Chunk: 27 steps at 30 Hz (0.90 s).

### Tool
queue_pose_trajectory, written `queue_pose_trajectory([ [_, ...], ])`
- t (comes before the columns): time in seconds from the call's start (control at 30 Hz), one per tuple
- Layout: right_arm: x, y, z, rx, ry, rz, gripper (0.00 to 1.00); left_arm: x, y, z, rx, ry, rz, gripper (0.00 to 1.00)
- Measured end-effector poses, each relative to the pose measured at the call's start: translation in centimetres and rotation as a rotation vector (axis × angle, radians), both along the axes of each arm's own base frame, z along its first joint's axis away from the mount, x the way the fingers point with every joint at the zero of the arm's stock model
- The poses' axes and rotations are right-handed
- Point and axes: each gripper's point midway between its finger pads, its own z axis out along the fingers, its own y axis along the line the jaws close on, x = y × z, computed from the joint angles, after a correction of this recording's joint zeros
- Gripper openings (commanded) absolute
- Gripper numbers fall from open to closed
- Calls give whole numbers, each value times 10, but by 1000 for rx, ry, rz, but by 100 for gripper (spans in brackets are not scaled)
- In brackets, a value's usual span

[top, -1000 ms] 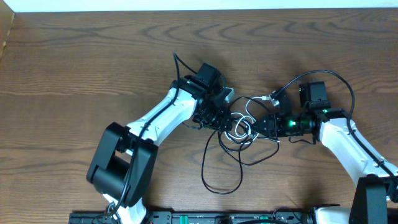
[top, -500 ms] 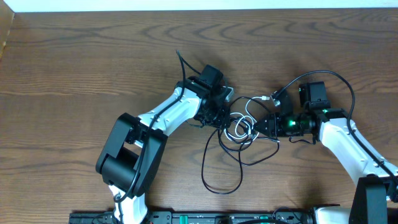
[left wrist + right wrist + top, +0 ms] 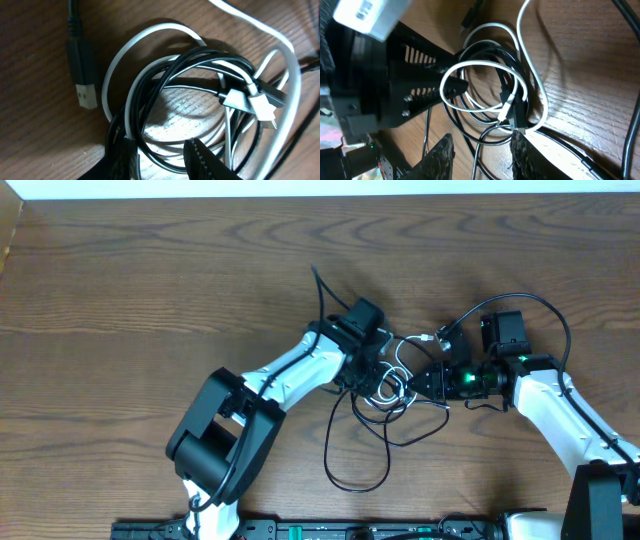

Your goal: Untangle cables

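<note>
Hovering at the lower edge of its wrist view, left claw (image 3: pixel 157 146) is released, its fingers apart over the cables (image 3: pixel 200 62), black loops wound through a white cable (image 3: pixel 114 75), with no strand pinched. Right claw (image 3: pixel 482 141) is released too, fingers spread with one black strand running loose between them and the knot just beyond. Farther up in the left wrist view a black USB plug (image 3: pixel 82 75) lies flat on the bench (image 3: pixel 30 60) beside the coil; overhead, the tangle sits centre frame between both claws.
</note>
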Motion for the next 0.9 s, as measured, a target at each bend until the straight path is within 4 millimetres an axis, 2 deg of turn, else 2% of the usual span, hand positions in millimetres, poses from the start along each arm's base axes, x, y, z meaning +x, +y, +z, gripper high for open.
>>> queue_pose_trajectory([
  [0.5, 0, 0, 0, 0, 0, 0, 32, 1, 3, -6, 78, -47, 17, 36],
  [0.63, 0, 0, 0, 0, 0, 0, 32, 2, 4, -8, 88, -45, 38, 23],
  [0.73, 0, 0, 0, 0, 0, 0, 32, 2, 5, -10, 96, -44, 46, 8],
  [0.9, 0, 0, 0, 0, 1, 0, 32, 2, 5, -13, 100, -35, 57, 8],
])
